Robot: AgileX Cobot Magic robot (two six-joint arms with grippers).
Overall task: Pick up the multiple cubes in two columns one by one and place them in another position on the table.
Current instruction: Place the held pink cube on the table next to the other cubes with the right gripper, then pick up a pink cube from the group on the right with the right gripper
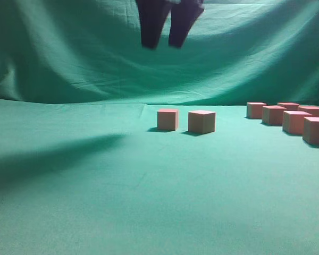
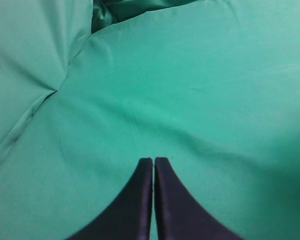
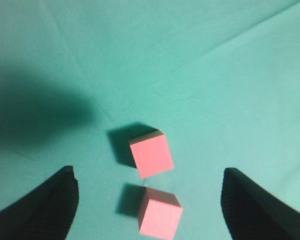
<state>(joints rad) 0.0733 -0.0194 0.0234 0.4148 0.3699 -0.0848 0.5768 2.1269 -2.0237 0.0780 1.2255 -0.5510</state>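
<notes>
Between picks: our right pincer hangs wide, empty, over two placed cubes; left pincer closed; next, fetch another cube.

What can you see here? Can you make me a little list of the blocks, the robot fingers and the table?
middle blocks: two pink blocks side by side, apart
other blocks: a group at the right edge, at least six, partly cut off
right gripper: fingers wide open, holding nothing, above the two middle blocks
left gripper: fingers shut, holding nothing, over bare cloth
table: covered in green cloth
</notes>
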